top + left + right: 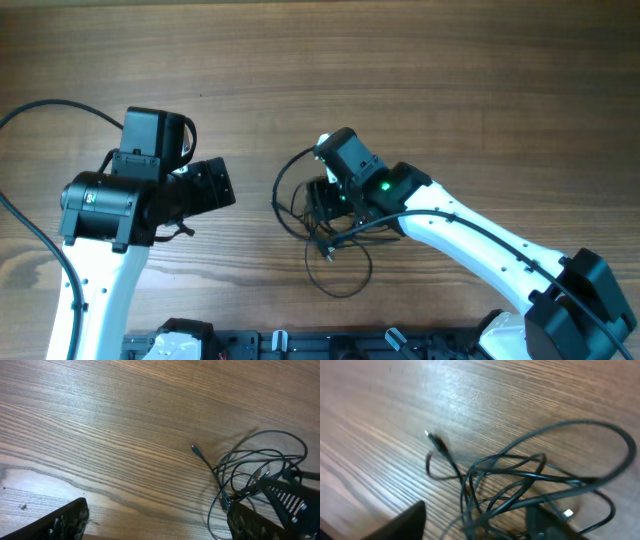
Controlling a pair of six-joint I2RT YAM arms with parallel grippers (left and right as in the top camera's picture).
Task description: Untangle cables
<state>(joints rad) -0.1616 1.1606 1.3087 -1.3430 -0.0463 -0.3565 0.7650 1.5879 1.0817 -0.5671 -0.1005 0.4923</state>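
Cables [520,474], thin black flexible wires in a loose tangle, lie near the middle of the brown wood-grain table [450,80], under the right gripper [477,510].
Right fingers [400,525] stand apart, astride the bundle with strands between them; one touches the wires, and no clamped strand shows. The white right arm reaches in diagonally from the lower right corner, wrist pitched down. Left gripper [159,510] has its fingers [65,522] wide apart on nothing, held off the table beside the tangle and pointing toward it. One silvery plug tip [194,449] lies clear of the loops.
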